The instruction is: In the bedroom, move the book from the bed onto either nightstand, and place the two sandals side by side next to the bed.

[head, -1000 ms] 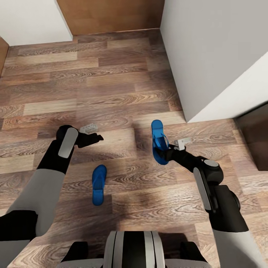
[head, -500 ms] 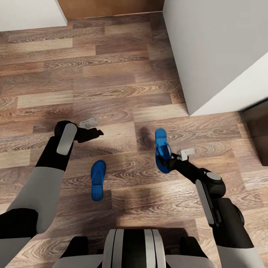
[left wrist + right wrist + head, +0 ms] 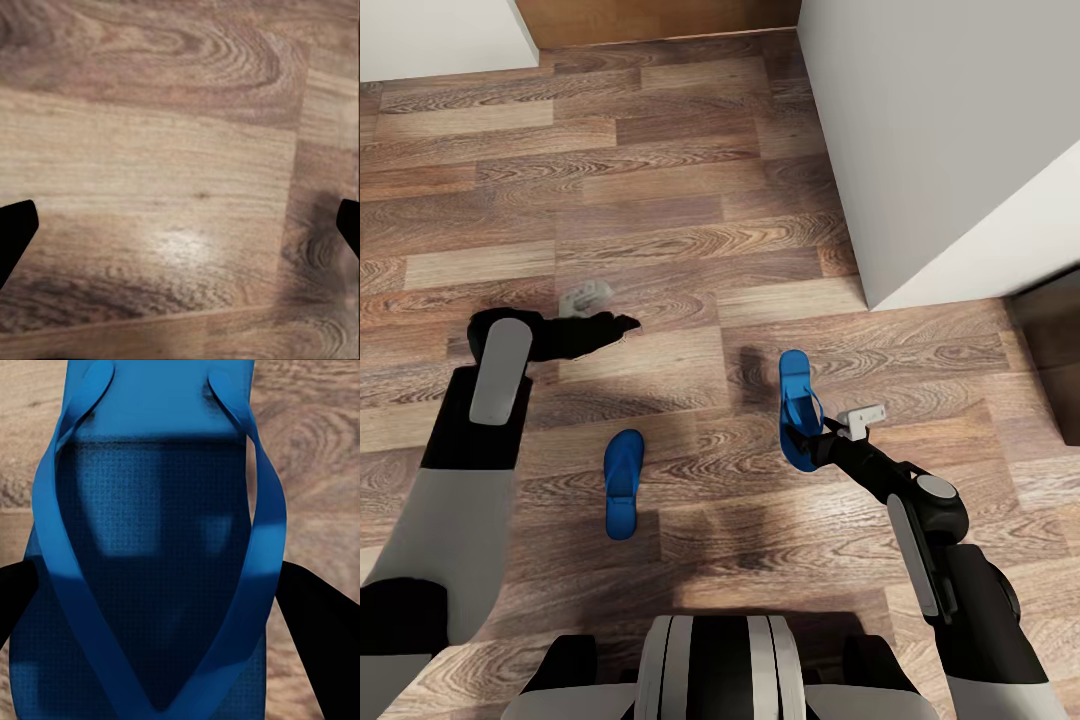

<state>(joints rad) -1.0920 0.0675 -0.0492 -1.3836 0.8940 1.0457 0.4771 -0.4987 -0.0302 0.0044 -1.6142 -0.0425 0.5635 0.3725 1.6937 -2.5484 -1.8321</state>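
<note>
- My right claw (image 3: 807,447) pinches the toe end of one sandal (image 3: 796,400), holding it clear of the floor (image 3: 660,200), I judge.
- Left claw (image 3: 622,324) is spread, holding nothing.
- Other sandal (image 3: 623,483) lies on the floor, near and left.
- I should keep the pinch firm, lower flat, toes matching, just beside its mate.

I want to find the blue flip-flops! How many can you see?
2. One blue flip-flop lies on the wood-plank floor in front of the robot, nearer its left arm. The other flip-flop is held between the right gripper's fingers, closer to the white wall.
</note>
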